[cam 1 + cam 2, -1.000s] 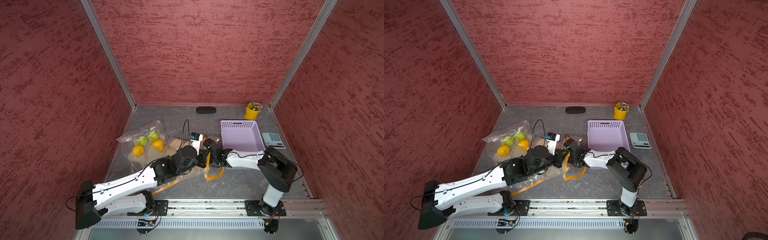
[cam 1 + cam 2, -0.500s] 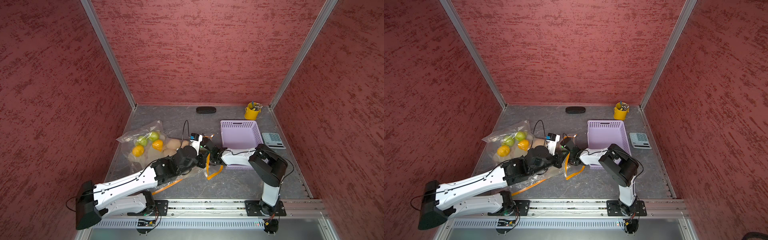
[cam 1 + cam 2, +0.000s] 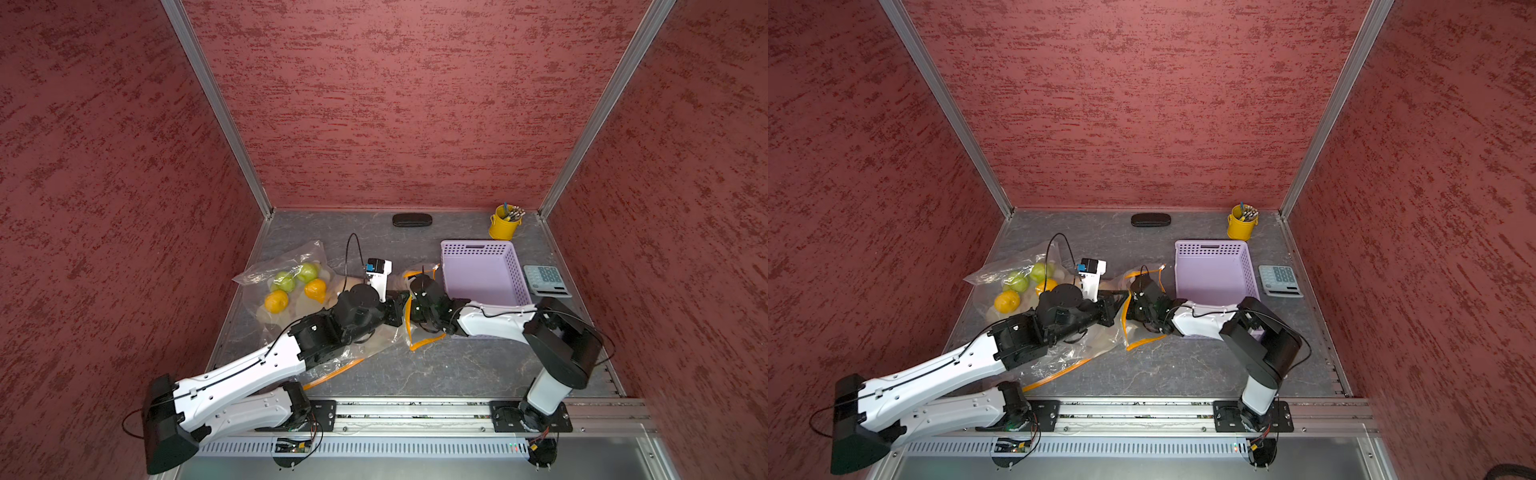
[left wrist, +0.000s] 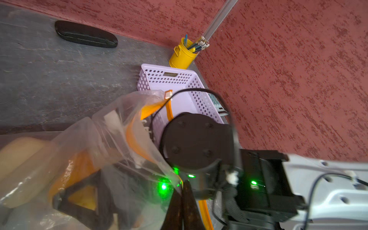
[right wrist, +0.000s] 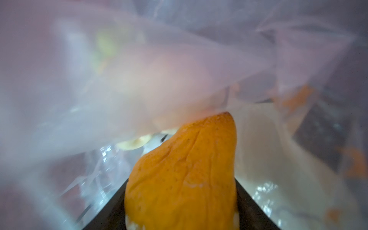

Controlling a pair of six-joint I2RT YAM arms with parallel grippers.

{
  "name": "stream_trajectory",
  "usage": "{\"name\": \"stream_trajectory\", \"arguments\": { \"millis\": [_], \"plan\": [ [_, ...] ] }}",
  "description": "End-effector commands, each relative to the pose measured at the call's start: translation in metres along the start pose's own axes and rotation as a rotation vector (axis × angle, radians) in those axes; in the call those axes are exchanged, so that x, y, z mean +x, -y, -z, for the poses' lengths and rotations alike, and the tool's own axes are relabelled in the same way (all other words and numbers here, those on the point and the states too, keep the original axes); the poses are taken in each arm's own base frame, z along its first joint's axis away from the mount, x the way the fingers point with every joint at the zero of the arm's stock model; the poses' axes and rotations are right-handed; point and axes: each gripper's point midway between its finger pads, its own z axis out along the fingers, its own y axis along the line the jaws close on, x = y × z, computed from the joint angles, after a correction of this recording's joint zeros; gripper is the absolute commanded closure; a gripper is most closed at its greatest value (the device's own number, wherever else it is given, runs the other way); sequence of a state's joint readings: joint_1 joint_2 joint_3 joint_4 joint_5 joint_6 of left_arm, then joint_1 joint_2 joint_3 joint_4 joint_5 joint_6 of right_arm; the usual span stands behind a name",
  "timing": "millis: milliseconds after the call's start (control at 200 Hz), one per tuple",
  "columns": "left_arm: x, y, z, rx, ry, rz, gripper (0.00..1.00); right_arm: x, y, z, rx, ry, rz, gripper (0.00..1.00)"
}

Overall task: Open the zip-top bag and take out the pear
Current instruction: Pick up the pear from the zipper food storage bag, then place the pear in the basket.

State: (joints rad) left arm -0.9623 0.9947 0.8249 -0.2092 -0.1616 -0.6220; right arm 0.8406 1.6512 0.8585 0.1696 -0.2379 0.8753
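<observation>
Grip first: close the right pincer point(image 5: 181, 180) on the pear point(image 5: 185, 155), found inside the mouth of the zip-top bag point(image 4: 111, 139) with a dark finger along each flank and the orange skin filling the gap between. Cannot tell from the right wrist view about real pressure from the pads yet, so squeeze slowly and stop at the first sign of the soft, wrinkled skin giving. Take hold at the broad belly, not the tapering neck, to avoid a slip forward. Keep the left pincer point(image 4: 183, 187) pressed together on the film beside the orange zip strip point(image 4: 148, 108), as seen in the left wrist view, and hold that edge up off the table point(image 3: 457, 365) for a gaping mouth. Then draw the fruit straight back along the line of the right arm, low and unhurried, out through the orange loop. Watch for loose film draped over the fruit and dragging along; ease off and pull again rather than tugging the whole bag. Mind the purple basket point(image 3: 478, 249) just beside the right arm during the retreat. Leave alone the green and orange fruit point(image 3: 307, 272) lying under clear film farther along the table. Release the left hold only after full clearance of the rim.
</observation>
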Motion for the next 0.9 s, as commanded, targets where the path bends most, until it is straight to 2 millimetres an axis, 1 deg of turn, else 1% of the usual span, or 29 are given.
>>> {"name": "stream_trajectory", "arguments": {
  "millis": [0, 105, 135, 150, 190, 296, 381, 431, 566, 691, 786, 837, 892],
  "plan": [
    [-0.004, -0.009, -0.003, -0.042, -0.010, -0.014, 1.00, 0.008, -0.015, 0.022, -0.052, -0.041, 0.048, 0.42],
    [-0.005, -0.016, -0.007, -0.072, -0.015, -0.013, 1.00, 0.010, -0.021, 0.041, -0.062, -0.040, 0.058, 0.43],
    [-0.006, -0.016, -0.008, -0.076, -0.014, -0.015, 1.00, 0.015, -0.016, 0.044, -0.049, -0.048, 0.049, 0.43],
    [-0.007, -0.018, -0.008, -0.082, -0.011, -0.015, 1.00, 0.013, -0.020, 0.051, -0.061, -0.034, 0.053, 0.43],
    [-0.010, -0.021, -0.007, -0.098, -0.007, -0.015, 1.00, 0.012, -0.019, 0.058, -0.057, -0.015, 0.055, 0.43],
    [-0.015, -0.028, -0.006, -0.119, 0.005, -0.013, 1.00, 0.017, -0.014, 0.073, -0.035, -0.009, 0.066, 0.43],
    [-0.018, -0.030, -0.006, -0.126, 0.009, -0.017, 1.00, 0.019, -0.019, 0.084, -0.052, -0.009, 0.089, 0.43],
    [-0.018, -0.031, -0.008, -0.128, 0.003, -0.018, 1.00, 0.019, -0.019, 0.092, -0.047, 0.005, 0.086, 0.43],
    [-0.013, -0.032, -0.009, -0.121, -0.007, -0.012, 1.00, 0.003, -0.013, 0.122, 0.021, 0.109, 0.107, 0.44],
    [-0.008, -0.030, -0.011, -0.108, -0.019, -0.009, 1.00, -0.020, -0.018, 0.154, 0.047, 0.215, 0.116, 0.44],
    [-0.005, -0.027, -0.012, -0.092, -0.026, -0.009, 1.00, -0.034, -0.020, 0.169, 0.061, 0.265, 0.119, 0.44],
    [-0.004, -0.027, -0.014, -0.092, -0.031, -0.007, 1.00, -0.040, -0.016, 0.176, 0.089, 0.286, 0.111, 0.44],
    [-0.004, -0.026, -0.013, -0.090, -0.029, -0.008, 1.00, -0.048, -0.001, 0.185, 0.158, 0.312, 0.085, 0.44]
  ]
}}
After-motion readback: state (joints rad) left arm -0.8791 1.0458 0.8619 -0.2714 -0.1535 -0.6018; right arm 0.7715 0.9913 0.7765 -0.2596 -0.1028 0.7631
